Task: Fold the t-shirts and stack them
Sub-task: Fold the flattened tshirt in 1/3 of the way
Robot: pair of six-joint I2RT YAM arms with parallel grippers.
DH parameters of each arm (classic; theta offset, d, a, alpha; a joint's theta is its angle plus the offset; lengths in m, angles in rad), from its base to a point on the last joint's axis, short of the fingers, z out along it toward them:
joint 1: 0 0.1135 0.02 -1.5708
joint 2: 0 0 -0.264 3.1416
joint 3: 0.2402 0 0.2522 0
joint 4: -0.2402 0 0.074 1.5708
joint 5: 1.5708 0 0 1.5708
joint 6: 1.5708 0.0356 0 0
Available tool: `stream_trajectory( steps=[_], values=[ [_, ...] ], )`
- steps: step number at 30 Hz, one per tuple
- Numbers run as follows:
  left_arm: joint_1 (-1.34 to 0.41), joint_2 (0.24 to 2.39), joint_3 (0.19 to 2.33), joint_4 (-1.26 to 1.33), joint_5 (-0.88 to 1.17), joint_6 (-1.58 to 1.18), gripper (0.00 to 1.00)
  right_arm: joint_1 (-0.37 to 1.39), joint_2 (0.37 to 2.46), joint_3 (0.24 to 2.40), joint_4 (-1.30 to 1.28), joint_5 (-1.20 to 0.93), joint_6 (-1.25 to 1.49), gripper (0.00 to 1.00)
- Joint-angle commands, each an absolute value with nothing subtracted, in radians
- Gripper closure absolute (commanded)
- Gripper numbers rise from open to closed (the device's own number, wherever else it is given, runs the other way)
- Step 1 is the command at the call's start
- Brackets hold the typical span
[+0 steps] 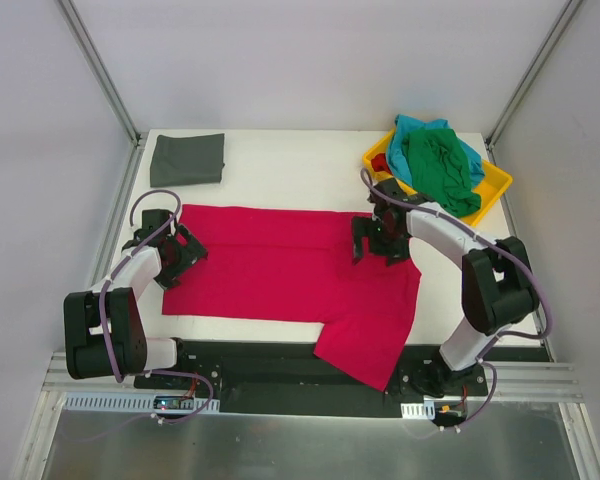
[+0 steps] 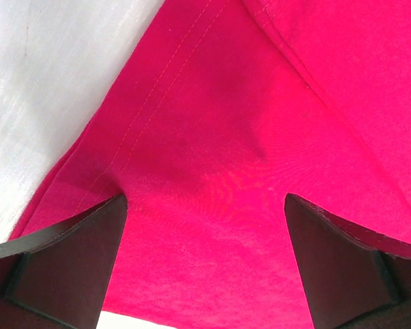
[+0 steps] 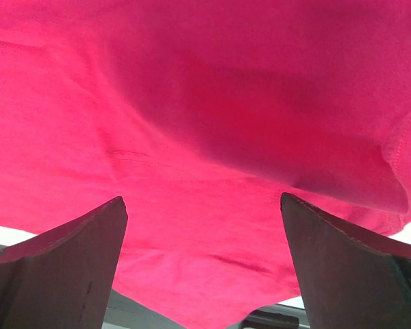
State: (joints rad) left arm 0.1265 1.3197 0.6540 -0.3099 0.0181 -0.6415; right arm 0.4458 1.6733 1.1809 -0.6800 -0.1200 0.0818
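The crimson red t-shirt (image 1: pixel 290 270) lies spread across the middle of the white table, one end hanging over the near edge. My left gripper (image 1: pixel 183 252) is open over its left edge; the left wrist view shows red cloth (image 2: pixel 212 137) between the spread fingers (image 2: pixel 68 267). My right gripper (image 1: pixel 378 243) is open over the shirt's right part; red cloth (image 3: pixel 205 137) fills that view between the fingers (image 3: pixel 342 267). A folded dark grey t-shirt (image 1: pixel 188 158) lies at the far left. The green t-shirt (image 1: pixel 442 170) and the teal t-shirt (image 1: pixel 420 130) are heaped in the yellow tray (image 1: pixel 498 182).
The yellow tray stands at the far right corner. White enclosure walls with metal posts (image 1: pixel 100 70) surround the table. A black strip and metal rail (image 1: pixel 280 365) run along the near edge by the arm bases.
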Motion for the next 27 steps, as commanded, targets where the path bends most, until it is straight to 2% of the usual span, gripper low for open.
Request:
stream_trajectory(
  steps=[1,8,13,22,25,27],
  values=[
    [0.135,1.322,0.646,-0.321,-0.014,-0.626,0.01,0.449,1.617,1.097,-0.647,-0.057,0.052,0.04],
    [0.135,1.335,0.650,-0.319,-0.005,-0.627,0.01,0.408,1.447,0.937,-0.577,0.035,0.057,0.03],
    [0.133,1.341,0.655,-0.319,-0.005,-0.627,0.01,0.364,1.433,0.902,-0.496,0.046,0.008,0.01],
    [0.135,1.341,0.658,-0.319,-0.009,-0.623,0.01,0.307,1.571,0.948,-0.445,0.049,-0.060,0.12],
    [0.135,1.345,0.658,-0.321,-0.011,-0.621,0.01,0.307,1.583,0.951,-0.427,0.011,-0.060,0.20],
    [0.135,1.344,0.655,-0.319,-0.011,-0.621,0.01,0.307,1.578,0.951,-0.428,-0.040,-0.055,0.21]
  ],
)
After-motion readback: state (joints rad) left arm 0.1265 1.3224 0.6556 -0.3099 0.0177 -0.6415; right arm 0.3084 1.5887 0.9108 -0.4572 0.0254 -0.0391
